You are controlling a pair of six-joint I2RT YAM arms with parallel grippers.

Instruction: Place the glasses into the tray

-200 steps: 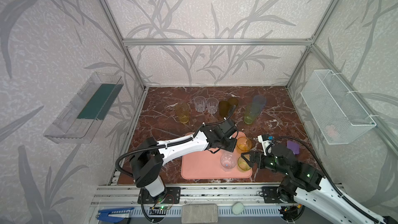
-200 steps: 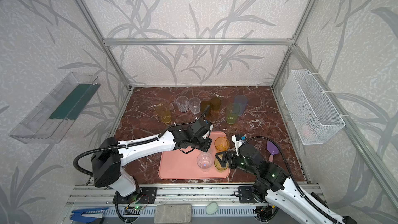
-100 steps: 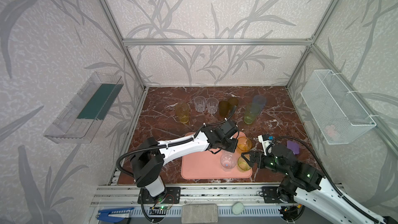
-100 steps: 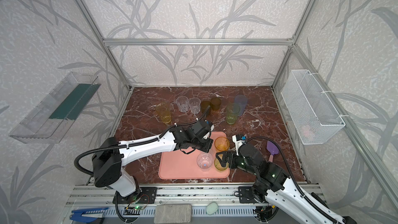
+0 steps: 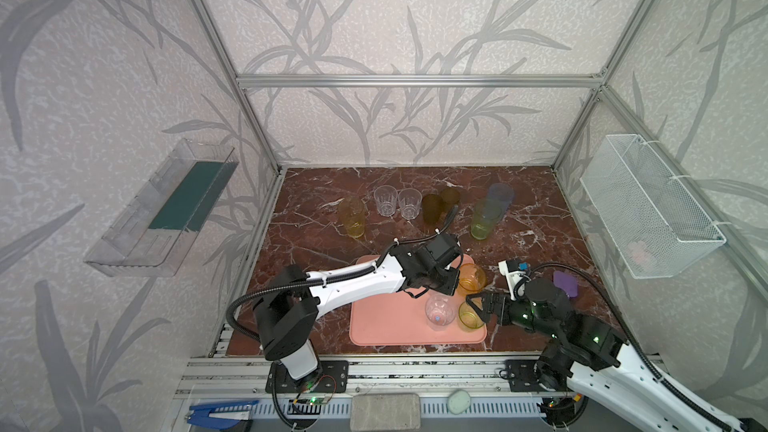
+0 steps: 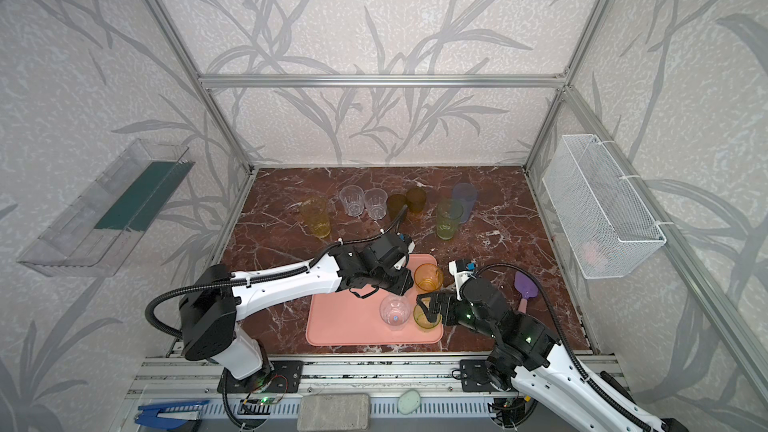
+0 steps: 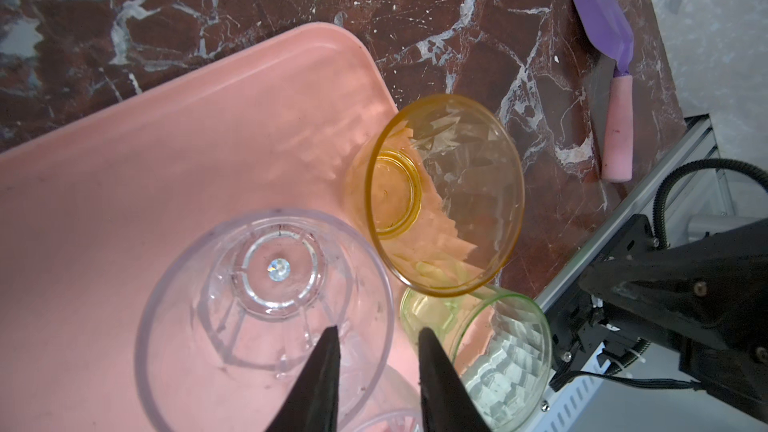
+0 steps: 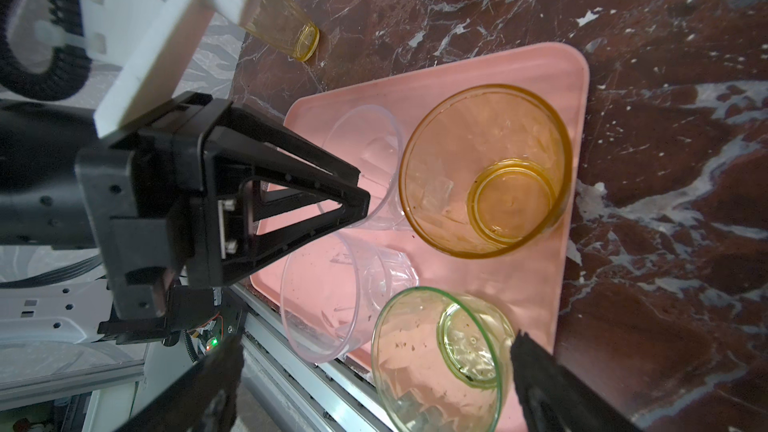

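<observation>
Our left gripper hangs over the tray, jaws narrowly parted astride the clear glass rim; our right gripper gapes around the green glass.

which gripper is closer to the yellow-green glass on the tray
Right. The right gripper has its open jaws on either side of the yellow-green glass. The left gripper is next to that glass, astride the rim of a neighbouring clear glass.

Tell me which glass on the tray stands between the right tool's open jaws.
The short yellow-green glass, in a corner of the tray: the right tool straddles it, jaws open. The orange glass and the clear glasses stand outside them.
</observation>
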